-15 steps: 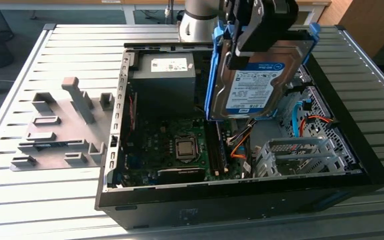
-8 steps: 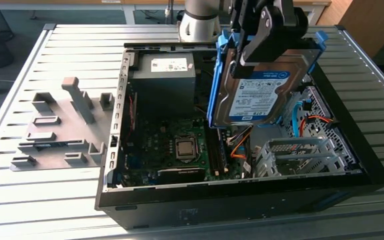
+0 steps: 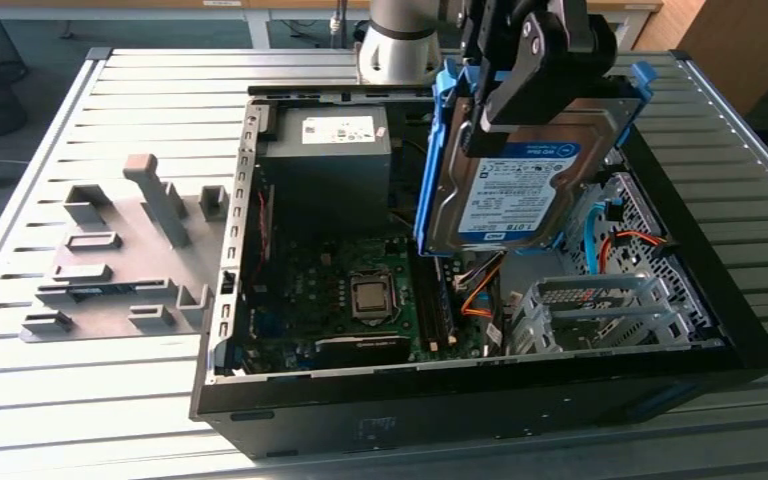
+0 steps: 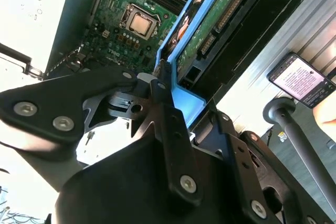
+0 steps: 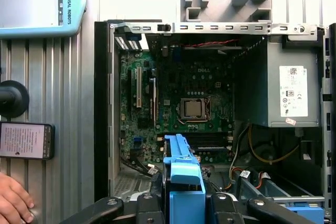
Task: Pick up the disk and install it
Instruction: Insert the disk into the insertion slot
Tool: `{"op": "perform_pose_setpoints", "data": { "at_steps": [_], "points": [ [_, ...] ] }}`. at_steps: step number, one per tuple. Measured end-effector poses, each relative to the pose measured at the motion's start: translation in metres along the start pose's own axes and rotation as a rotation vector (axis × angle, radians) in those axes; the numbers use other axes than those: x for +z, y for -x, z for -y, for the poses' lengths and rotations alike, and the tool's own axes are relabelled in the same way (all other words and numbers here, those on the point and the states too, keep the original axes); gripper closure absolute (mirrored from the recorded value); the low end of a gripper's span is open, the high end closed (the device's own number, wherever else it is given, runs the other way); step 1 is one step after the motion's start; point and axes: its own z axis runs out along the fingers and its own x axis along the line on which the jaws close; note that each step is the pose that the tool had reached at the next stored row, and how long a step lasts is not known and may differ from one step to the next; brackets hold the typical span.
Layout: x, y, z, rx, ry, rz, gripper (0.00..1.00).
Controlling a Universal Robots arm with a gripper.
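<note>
1. The pincer (image 3: 524, 115) is clenched on the disk (image 3: 511, 200), a flat silver-grey metal slab with blue plastic rails.
2. The disk hangs tilted above the open computer case (image 3: 491, 395), beside the dark power supply box (image 3: 324, 165).
3. The case lies mid-way across the slatted metal tabletop (image 3: 91, 410).

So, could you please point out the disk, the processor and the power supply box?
disk (image 3: 518, 200), exterior view, on its white-and-blue label.
processor (image 5: 193, 108), first wrist view, on its metal top.
power supply box (image 3: 324, 190), exterior view, on its dark side.
</note>
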Motion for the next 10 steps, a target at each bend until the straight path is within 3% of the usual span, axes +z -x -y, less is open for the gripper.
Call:
{"op": "perform_pose_setpoints", "data": {
  "at_steps": [6,10],
  "points": [
    [-0.0001,0.0000,0.0016,0.000,0.0000,-0.0001,0.63],
    [-0.0003,0.0003,0.0150,0.000,0.0001,0.0001,0.63]
  ]
}}
